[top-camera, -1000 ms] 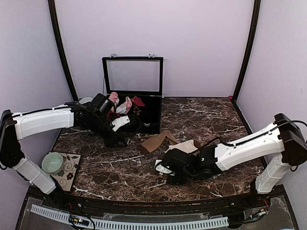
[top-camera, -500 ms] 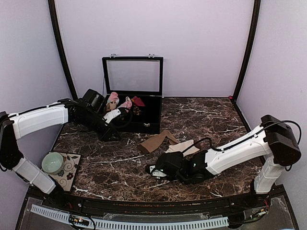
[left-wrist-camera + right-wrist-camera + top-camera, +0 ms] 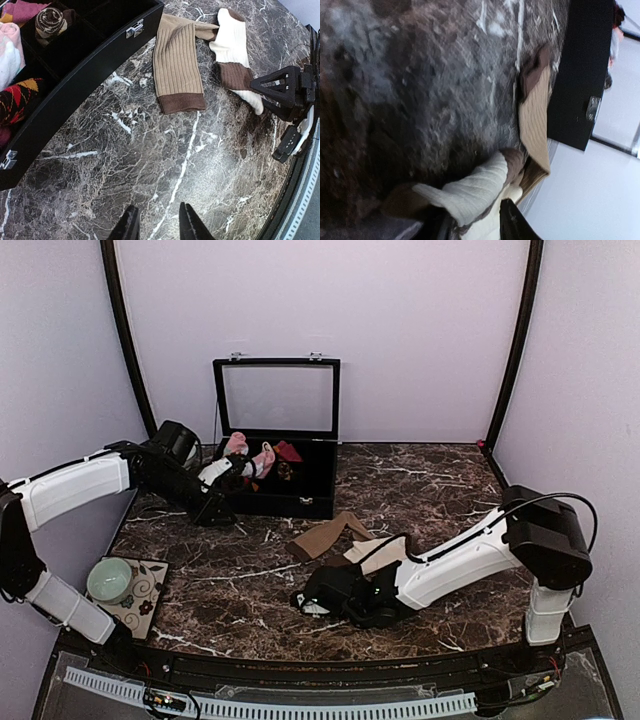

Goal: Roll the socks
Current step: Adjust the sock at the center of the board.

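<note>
Two socks lie flat and unrolled on the marble, in front of the box. The tan sock (image 3: 325, 535) (image 3: 177, 65) has a dark brown cuff. The cream sock (image 3: 385, 550) (image 3: 231, 42) with brown patches overlaps its far end. My right gripper (image 3: 350, 572) (image 3: 479, 227) lies low on the table, shut on the near end of the cream sock (image 3: 475, 192), which bunches up between its fingers. My left gripper (image 3: 212, 512) (image 3: 159, 226) hovers over bare marble near the box's front left corner, open and holding nothing.
A black box (image 3: 300, 502) (image 3: 85, 65) with its glass lid raised holds rolled bundles in pink, white, dark red and a brown pattern. A green bowl (image 3: 108, 580) sits on a patterned mat at the front left. The table's front edge runs in front of the right arm.
The right arm swept left along the table and its jaws closed on the cream sock's end. The left arm drew back and to the left, away from the socks.
</note>
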Action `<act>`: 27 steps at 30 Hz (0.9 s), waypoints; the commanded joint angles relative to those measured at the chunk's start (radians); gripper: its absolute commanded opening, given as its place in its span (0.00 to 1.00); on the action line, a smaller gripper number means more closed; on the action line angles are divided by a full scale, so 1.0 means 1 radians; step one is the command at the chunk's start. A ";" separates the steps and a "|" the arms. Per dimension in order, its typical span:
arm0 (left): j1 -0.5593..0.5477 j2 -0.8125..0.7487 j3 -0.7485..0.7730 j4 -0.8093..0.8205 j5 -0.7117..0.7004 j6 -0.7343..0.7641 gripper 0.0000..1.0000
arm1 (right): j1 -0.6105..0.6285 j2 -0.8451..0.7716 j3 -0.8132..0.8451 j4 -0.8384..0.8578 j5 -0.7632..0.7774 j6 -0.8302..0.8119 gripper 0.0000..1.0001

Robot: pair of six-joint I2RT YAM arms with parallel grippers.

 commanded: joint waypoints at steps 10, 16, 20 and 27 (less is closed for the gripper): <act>0.013 -0.058 -0.010 -0.030 0.094 0.050 0.30 | -0.141 -0.133 0.137 0.071 -0.223 0.560 0.00; -0.025 -0.057 -0.076 0.046 0.258 0.043 0.33 | -0.147 -0.216 -0.040 0.189 -0.303 0.801 0.00; -0.175 -0.028 -0.114 0.074 0.164 0.095 0.34 | -0.115 -0.222 -0.092 0.183 -0.359 0.809 0.00; -0.204 0.044 -0.100 0.075 0.157 0.155 0.33 | -0.045 -0.171 -0.055 0.075 -0.465 0.792 0.10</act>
